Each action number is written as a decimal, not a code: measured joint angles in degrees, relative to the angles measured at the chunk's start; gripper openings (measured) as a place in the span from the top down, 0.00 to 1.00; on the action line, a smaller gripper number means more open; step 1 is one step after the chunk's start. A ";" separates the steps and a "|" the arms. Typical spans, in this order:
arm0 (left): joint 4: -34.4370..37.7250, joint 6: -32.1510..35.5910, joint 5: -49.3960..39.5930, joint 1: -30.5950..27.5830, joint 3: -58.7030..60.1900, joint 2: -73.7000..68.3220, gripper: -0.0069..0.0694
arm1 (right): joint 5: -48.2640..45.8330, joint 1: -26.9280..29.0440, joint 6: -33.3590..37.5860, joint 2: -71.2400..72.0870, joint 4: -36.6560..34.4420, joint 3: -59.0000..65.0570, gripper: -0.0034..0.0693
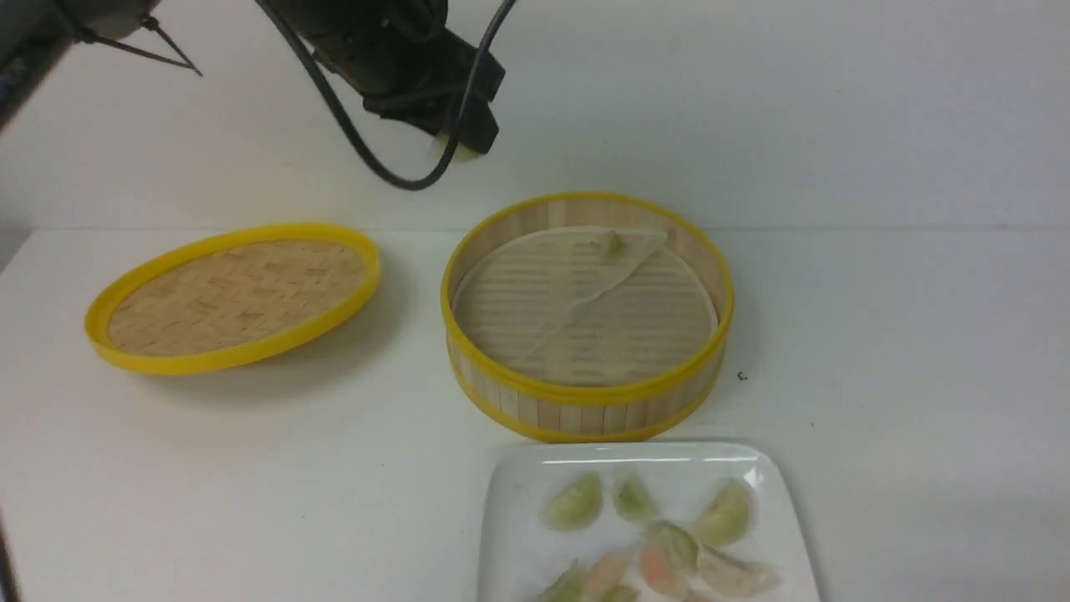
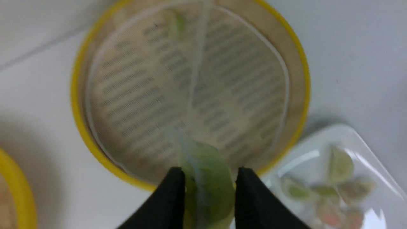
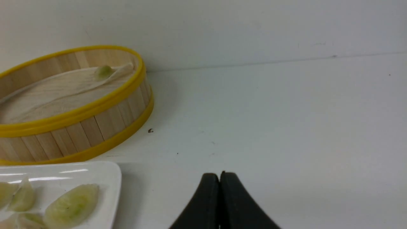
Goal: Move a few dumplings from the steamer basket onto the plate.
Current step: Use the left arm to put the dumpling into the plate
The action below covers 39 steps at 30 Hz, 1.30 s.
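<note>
White table: matte, plain white wall far behind.
Left gripper: clamped on green dumpling, above steamer basket.
Right gripper: closed, empty.
Plate: near, bearing dumplings.

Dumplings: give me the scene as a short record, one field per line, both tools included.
left tool: shut on a green dumpling, in the air above the basket
right tool: shut, holding nothing, over bare table beside the plate
basket: one small green dumpling at its far side; paper liner partly folded over
plate: several dumplings on it, just in front of the basket
lid: lying on the table, left of the basket
</note>
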<state>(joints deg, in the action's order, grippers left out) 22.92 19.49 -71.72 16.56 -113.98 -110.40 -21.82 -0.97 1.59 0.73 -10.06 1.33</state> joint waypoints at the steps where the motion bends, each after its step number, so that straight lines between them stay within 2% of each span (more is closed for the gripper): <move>1: 0.21 0.62 0.00 0.97 4.65 2.59 0.67 | 0.00 0.00 0.00 0.00 0.00 0.00 0.97; 7: 1.33 4.01 3.47 8.61 26.87 8.72 0.67 | 0.00 0.00 0.00 0.00 0.00 0.00 0.97; 11: 1.33 7.77 8.88 13.48 32.10 6.50 0.67 | 0.00 0.00 0.00 0.00 0.00 0.00 0.97; 17: 1.33 8.83 11.86 17.23 32.78 1.19 0.66 | 0.00 0.00 0.00 0.00 0.00 0.00 0.97; 20: 1.81 8.83 11.86 17.91 32.78 -0.50 0.58 | 0.00 0.00 0.00 0.00 0.00 0.00 0.97; 21: 2.21 8.83 11.86 17.97 32.72 -0.89 0.50 | 0.00 0.00 0.00 0.00 0.00 0.00 0.97; 22: 2.21 8.83 11.86 17.97 32.67 -0.85 0.50 | 0.00 0.00 0.00 0.00 0.00 0.00 0.97; 23: 2.22 8.70 11.81 17.97 31.94 -1.02 0.43 | 0.00 0.00 0.00 0.00 0.00 0.00 0.97; 24: 2.08 8.41 11.81 17.83 30.57 -1.07 0.39 | 0.00 0.00 0.00 0.00 0.00 0.00 0.97; 27: 1.26 7.55 11.81 16.91 26.39 -1.07 0.37 | 0.00 0.00 0.00 0.00 0.00 0.00 0.97; 30: 0.00 5.23 11.81 13.52 19.33 -1.50 0.57 | 0.00 0.00 0.00 0.00 0.00 0.00 0.97; 31: 0.00 4.73 11.81 12.08 16.13 -2.04 0.70 | 0.00 0.00 0.00 0.00 0.00 0.00 0.97; 32: 0.00 4.68 11.81 11.49 15.04 -2.33 0.70 | 0.00 0.00 0.00 0.00 0.00 0.00 0.97; 34: 0.42 5.10 10.94 8.32 8.82 -4.91 0.87 | 0.00 0.00 0.00 0.00 0.00 0.00 0.97; 39: 2.97 9.60 7.06 3.99 -5.17 -14.79 0.92 | 0.00 0.00 0.00 0.00 0.00 0.00 0.97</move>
<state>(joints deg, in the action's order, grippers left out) 25.89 29.09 -64.66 20.54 -119.15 -125.20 -21.82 -0.97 1.59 0.73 -10.06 1.33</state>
